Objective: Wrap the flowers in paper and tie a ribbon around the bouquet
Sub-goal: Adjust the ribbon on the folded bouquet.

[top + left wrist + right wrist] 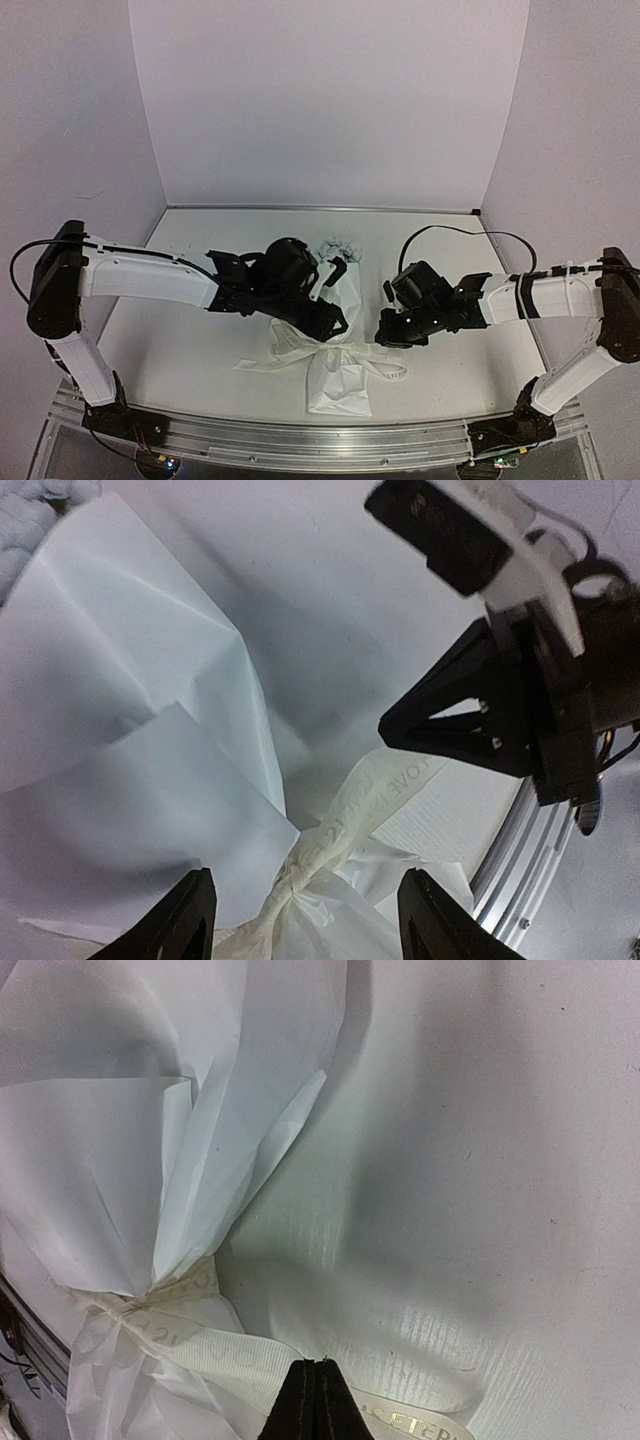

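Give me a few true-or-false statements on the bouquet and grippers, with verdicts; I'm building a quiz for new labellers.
1. The ribbon is tied round the waist of the bouquet. True.
2. The left gripper is shut. False: its jaws stand open, over the ribbon.
3. The right gripper is shut. True.
4. The bouquet stands upright. False: it lies on the table, with its blooms at the far end.

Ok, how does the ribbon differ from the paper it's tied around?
The ribbon is a narrow cream strip; the paper is a broad white sheet. The ribbon carries printed lettering, the paper is plain. The ribbon is knotted, the paper folded and creased. Both are thin and pale.
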Available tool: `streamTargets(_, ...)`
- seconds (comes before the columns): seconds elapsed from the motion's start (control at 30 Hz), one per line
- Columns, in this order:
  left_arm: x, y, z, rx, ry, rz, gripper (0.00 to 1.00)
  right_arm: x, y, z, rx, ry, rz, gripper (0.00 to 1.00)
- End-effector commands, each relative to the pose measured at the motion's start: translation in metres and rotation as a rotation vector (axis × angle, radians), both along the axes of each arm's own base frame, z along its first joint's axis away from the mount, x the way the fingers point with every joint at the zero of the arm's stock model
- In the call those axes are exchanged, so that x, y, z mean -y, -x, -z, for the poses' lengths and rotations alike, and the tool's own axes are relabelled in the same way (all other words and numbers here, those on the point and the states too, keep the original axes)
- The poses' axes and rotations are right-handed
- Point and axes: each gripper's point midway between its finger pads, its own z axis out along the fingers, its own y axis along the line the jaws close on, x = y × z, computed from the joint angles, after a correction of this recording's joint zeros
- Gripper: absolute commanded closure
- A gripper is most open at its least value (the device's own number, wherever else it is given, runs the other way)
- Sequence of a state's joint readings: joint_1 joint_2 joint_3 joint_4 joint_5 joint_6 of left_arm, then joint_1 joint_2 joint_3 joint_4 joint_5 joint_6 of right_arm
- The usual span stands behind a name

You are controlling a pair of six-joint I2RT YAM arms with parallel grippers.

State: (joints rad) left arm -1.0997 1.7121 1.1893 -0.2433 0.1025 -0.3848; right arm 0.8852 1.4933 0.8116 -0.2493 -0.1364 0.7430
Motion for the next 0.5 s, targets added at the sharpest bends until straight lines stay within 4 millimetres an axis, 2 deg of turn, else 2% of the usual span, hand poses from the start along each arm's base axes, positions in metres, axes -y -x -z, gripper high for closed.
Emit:
streamTargets(0.0, 0.024, 0.02, 0.003, 0.049, -0.013, 0.13, 0.4, 0.007, -0.004, 0.003, 0.009, 0.016, 0.053, 1.0)
streamTargets(0.2, 0.032, 0.04, 0.029, 0.046, -0.043, 0.203, 0.45, 0.006, -0.007, 0.006, -0.005, 0.007, 0.072, 1.0)
streamTargets(0.37, 0.021, 0.033, 0.055, 0.051, -0.157, 0.161, 0.58, 0.006, -0.01, 0.006, -0.003, 0.001, 0.084, 1.0)
streamTargets(0.47, 0.011, 0.031, 0.064, 0.049, -0.204, 0.137, 0.67, 0.009, -0.011, 0.005, 0.003, -0.001, 0.094, 1.0)
